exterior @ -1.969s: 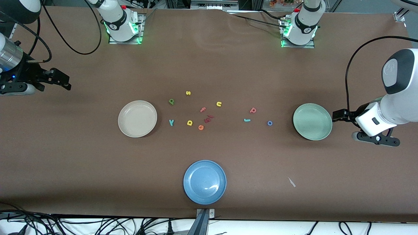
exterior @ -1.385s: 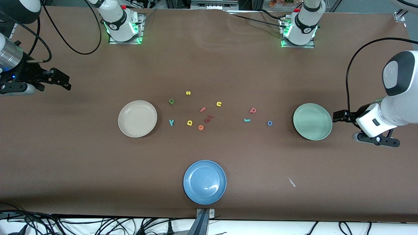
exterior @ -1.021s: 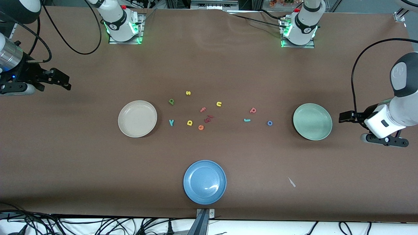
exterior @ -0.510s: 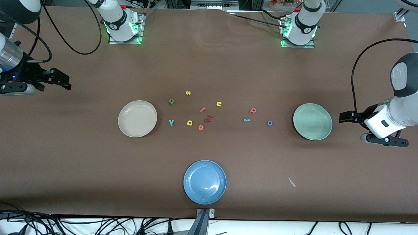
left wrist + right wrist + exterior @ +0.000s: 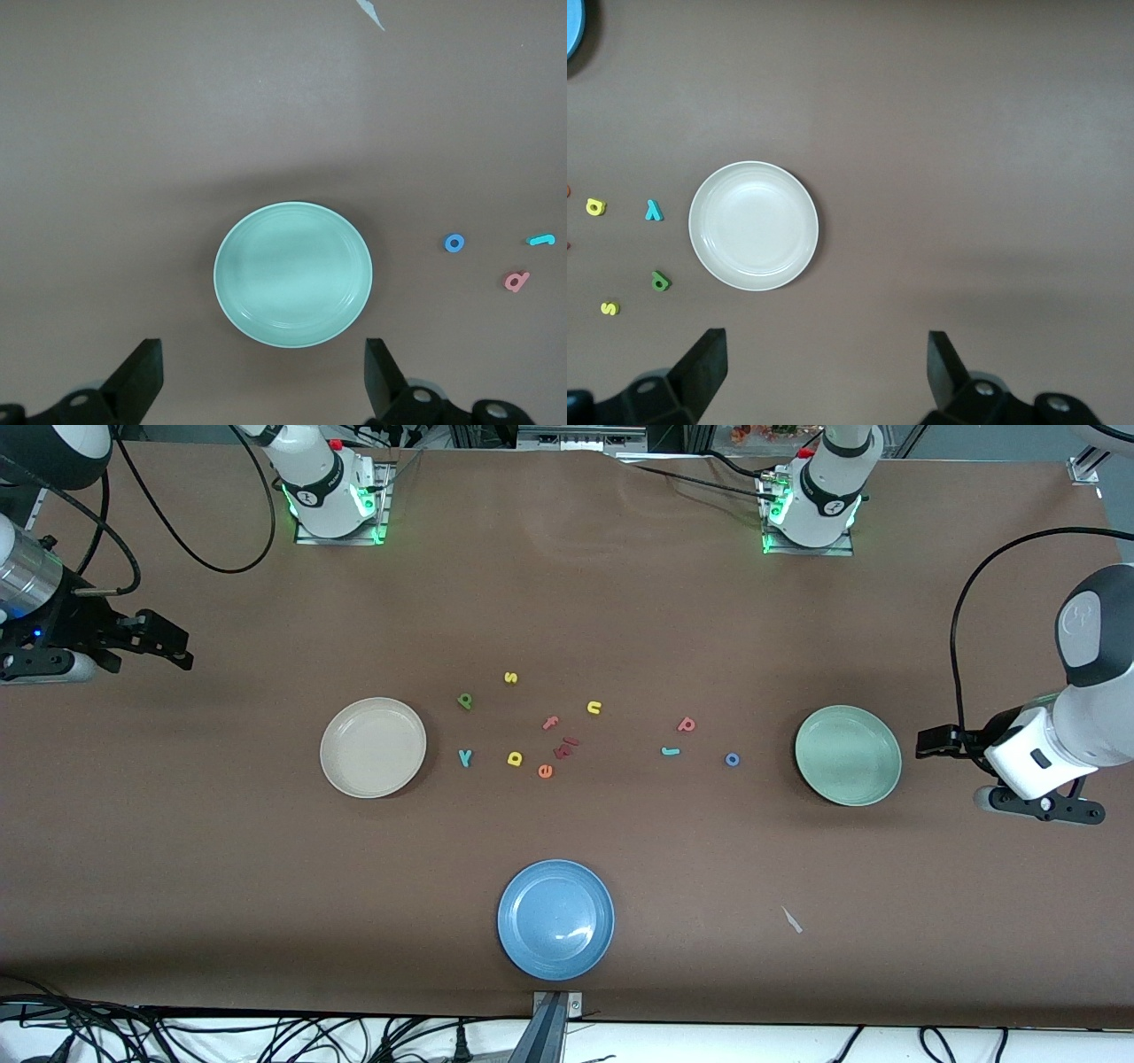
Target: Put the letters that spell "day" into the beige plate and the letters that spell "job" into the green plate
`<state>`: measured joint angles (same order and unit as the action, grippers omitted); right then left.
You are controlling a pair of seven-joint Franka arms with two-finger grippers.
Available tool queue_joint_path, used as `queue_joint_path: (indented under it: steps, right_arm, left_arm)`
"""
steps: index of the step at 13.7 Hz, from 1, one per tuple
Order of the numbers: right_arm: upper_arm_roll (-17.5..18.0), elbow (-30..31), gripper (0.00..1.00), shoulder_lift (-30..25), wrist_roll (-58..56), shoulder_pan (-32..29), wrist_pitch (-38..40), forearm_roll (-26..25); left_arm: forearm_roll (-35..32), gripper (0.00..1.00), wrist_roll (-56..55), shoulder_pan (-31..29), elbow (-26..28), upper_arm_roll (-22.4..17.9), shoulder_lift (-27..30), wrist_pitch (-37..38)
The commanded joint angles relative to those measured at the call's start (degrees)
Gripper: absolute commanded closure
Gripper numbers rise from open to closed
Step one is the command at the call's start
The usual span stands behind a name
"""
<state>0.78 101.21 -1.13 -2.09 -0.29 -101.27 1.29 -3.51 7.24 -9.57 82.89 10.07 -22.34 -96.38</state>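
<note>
While both plates remain bare, all six task letters lie on the brown counter (image 5: 266,868) between them. The beige plate (image 5: 373,747) sits toward the right arm's end; just beside it lie the teal "y" (image 5: 465,757), the yellow "a" (image 5: 515,759) and, farther from the front camera, the dark green "d" (image 5: 465,701). The green plate (image 5: 848,755) sits toward the left arm's end; near it lie the blue "o" (image 5: 732,759), the teal "j" (image 5: 671,751) and the red-pink "b" (image 5: 687,724). Between the two groups lie the yellow "s" (image 5: 510,677), the yellow "n" (image 5: 594,708), the pink "f" (image 5: 551,723) and the orange "e" (image 5: 545,771). A blue plate (image 5: 555,919) sits nearest the front camera. The left tool (image 5: 261,376) hovers over the counter at the left arm's end, beside the green plate, its jaws wide and holding nothing. The right tool (image 5: 824,372) hovers over the right arm's end, well apart from the beige plate, jaws likewise wide and unladen.
</note>
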Motion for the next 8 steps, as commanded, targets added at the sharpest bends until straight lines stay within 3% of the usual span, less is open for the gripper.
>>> queue_joint_path:
  steps: [1,8]
  right_arm:
    - [0.8,-1.2,0.0,0.5,0.7,-0.7,0.3,-0.3]
    - [0.8,-1.2,0.0,0.5,0.7,-0.7,0.3,-0.3]
  left_arm:
    - [1.6,0.0,1.4,0.4,-0.7,-0.3,0.5,0.7]
    - [1.4,0.0,1.3,1.7,-0.5,-0.3,0.4,0.7]
